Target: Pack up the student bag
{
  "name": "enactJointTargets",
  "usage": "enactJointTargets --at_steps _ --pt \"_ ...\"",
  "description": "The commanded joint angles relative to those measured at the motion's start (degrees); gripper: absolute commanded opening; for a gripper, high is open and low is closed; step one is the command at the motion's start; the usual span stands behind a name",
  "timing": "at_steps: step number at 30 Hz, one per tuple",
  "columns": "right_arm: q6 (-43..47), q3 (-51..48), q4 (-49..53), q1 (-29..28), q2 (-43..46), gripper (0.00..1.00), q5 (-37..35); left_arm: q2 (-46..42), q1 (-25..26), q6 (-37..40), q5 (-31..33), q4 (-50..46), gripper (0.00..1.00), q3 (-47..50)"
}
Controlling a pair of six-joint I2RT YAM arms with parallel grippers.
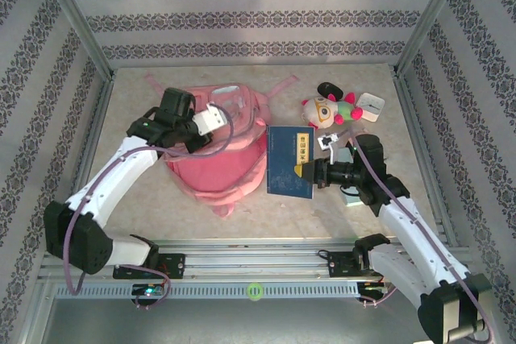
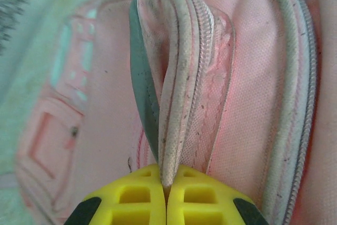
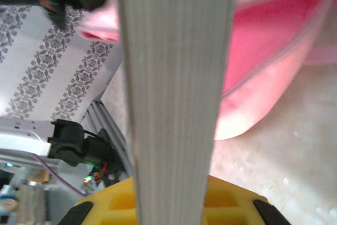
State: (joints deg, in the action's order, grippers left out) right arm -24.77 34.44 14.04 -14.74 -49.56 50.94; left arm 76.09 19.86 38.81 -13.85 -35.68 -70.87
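The student bag (image 1: 211, 168) lies left of centre on the table (image 1: 161, 219), towards the far edge. Soft, light fabric that sags: hold the firmer zipper rim (image 2: 176, 77). Left gripper (image 2: 166, 188) is pinched closed on that rim; right gripper (image 1: 313, 173) clamps a blue book (image 1: 290, 160)
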Motion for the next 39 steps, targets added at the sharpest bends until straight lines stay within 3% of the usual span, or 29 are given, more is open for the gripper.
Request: enactJointTargets --at_steps 1,5,9,13,17,22,27,33,39 --pt "-8.2 3.6 3.8 -1.6 0.3 0.00 1.9 -1.4 -0.4 -11.6 -4.7 -1.4 0.00 -5.6" --pt "-16.8 1.6 1.1 -7.4 1.5 0.00 -2.0 0.5 -0.4 -16.0 -7.9 -1.0 0.00 -9.3" --pt "-22.9 0.3 -4.7 -17.1 -1.7 0.00 -9.1 1.9 -0.4 -19.3 -9.1 0.4 0.00 -11.4" --pt "-31.7 -0.9 -17.8 -21.9 -9.0 0.00 -14.0 2.4 -0.3 -21.2 -10.5 1.1 0.00 -11.9" --pt "-34.6 2.1 -24.5 -25.5 -18.9 0.00 -16.7 2.4 -0.3 -22.0 -10.5 2.5 0.00 -10.8" --pt "-39.1 4.1 -33.2 -27.5 -27.5 0.00 -20.0 2.5 -0.3 -21.7 -10.0 2.9 0.00 -9.0" --pt "-41.8 7.0 -35.9 -27.8 -33.0 0.00 -22.0 2.2 -0.3 -22.0 -11.2 3.2 0.00 -8.1" --pt "-45.1 10.5 -39.8 -28.7 -41.8 0.00 -19.6 2.3 -0.3 -23.5 -13.3 4.7 0.00 -7.8" --pt "-46.6 10.9 -44.4 -27.9 -47.6 0.00 -23.5 1.7 -0.3 -25.3 -13.6 6.7 0.00 -6.8"
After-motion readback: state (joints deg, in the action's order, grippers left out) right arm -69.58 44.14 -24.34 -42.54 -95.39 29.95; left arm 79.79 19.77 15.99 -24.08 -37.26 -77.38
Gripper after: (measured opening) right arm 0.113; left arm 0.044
